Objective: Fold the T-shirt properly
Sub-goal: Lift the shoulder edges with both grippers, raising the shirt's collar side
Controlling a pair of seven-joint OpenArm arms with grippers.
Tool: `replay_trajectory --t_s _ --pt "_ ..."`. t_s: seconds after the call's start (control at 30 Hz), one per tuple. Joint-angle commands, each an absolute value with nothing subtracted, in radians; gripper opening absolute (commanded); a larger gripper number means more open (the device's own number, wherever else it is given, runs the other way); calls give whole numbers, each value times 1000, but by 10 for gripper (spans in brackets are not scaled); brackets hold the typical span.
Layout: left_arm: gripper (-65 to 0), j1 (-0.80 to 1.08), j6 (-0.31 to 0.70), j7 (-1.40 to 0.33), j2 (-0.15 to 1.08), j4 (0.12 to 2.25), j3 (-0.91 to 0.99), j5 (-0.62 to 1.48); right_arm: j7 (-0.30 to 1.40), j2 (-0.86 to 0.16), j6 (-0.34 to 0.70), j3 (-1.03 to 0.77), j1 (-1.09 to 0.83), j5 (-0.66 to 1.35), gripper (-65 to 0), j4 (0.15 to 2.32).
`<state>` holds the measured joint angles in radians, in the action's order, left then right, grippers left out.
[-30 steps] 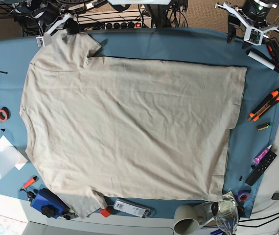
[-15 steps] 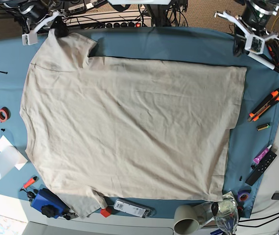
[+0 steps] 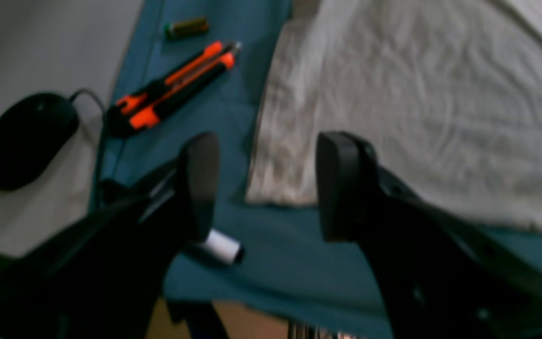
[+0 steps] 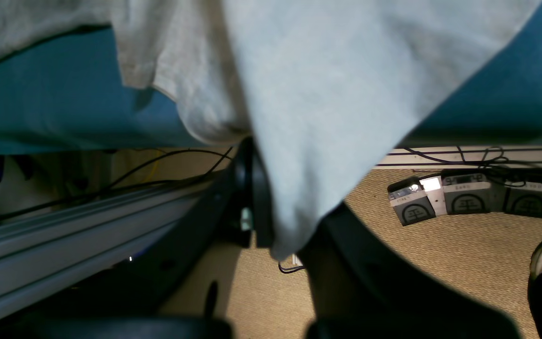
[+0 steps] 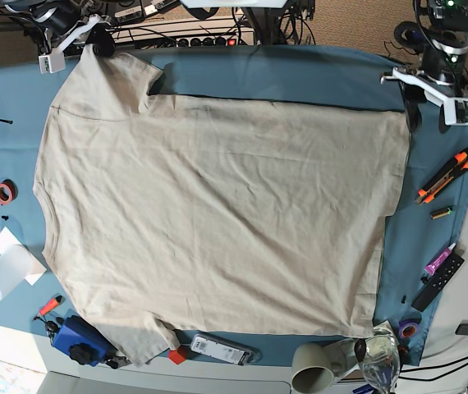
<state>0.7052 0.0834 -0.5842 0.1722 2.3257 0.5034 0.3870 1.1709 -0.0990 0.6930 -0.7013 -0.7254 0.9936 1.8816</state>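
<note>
A beige T-shirt [image 5: 217,213] lies spread flat across a teal-covered desk [image 5: 300,74], filling the middle of the frame. At upper left, the right gripper [image 4: 271,207] has its jaws clamped on the sleeve tip. At upper right, the left gripper [image 3: 261,183] hovers with jaws wide apart, empty, over the hem corner. The fold appears barely begun; next, the left jaws likely need to close on that corner.

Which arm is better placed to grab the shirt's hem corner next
Left. The left pincer hangs open well above the T-shirt's hem corner, one finger to each side of it, holding nothing. The right pincer is at the opposite end, already shut on the sleeve.
</note>
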Motion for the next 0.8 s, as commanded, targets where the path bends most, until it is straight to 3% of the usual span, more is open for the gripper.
replay_trajectory --t_s 0.0,0.3,0.47,0.6,0.77 --pt "-318 696 78 -569 177 2304 506 390 1166 -108 698 -711 -735 1010 -650 1899" --pt "-319 550 113 -624 178 1987 506 486 1185 -109 698 -711 -735 1010 -650 1899" --pt "-319 514 160 -653 177 1958 506 528 1201 -109 698 -711 -735 1010 -650 1899" --pt "-319 501 89 -623 178 1958 507 445 1204 -109 698 -711 -735 1010 -650 1899" --pt "-319 495 99 -624 178 1932 507 450 1205 -109 698 -711 -737 1010 -650 1899"
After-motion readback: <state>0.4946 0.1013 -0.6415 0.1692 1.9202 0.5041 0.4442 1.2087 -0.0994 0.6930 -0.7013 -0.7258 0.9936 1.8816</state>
